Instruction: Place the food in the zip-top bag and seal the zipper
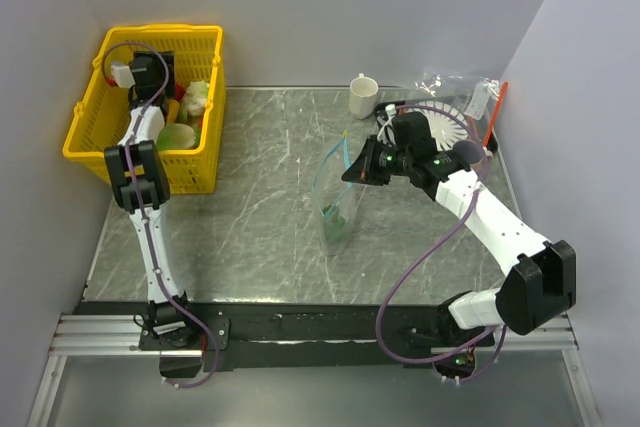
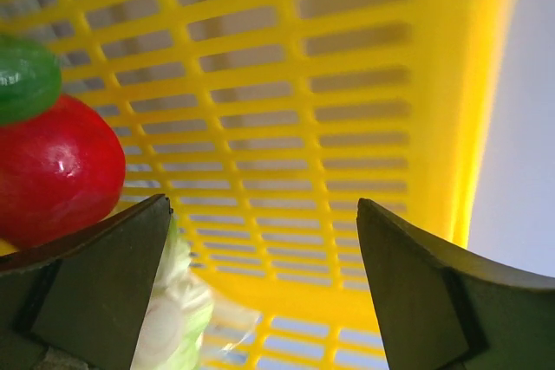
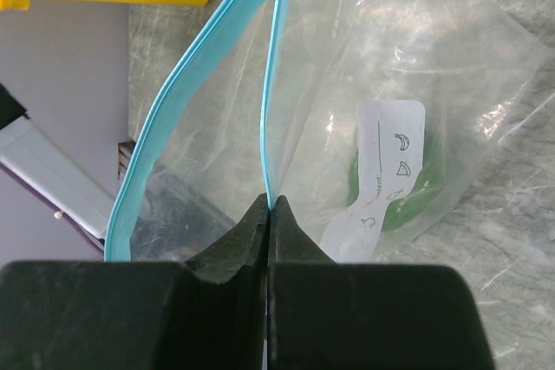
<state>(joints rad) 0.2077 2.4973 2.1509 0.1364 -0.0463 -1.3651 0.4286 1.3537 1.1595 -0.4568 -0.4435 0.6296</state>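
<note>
The clear zip-top bag (image 1: 338,199) stands mid-table with its mouth held open. Its teal-blue zipper (image 3: 269,101) shows as two separated strips in the right wrist view. My right gripper (image 1: 357,171) (image 3: 270,204) is shut on one zipper strip at the bag's rim. A green food item (image 3: 416,188) lies inside the bag behind a white label. My left gripper (image 1: 140,72) (image 2: 264,249) is open inside the yellow basket (image 1: 205,172), beside a red round food (image 2: 56,166), a green one (image 2: 26,75) and a pale green-white one (image 2: 169,322). It holds nothing.
A white cup (image 1: 363,96) stands at the back of the table. A pile of clear plastic (image 1: 455,87) and an orange-red stick (image 1: 494,112) lie at the back right, by the right wall. The basket fills the back left corner.
</note>
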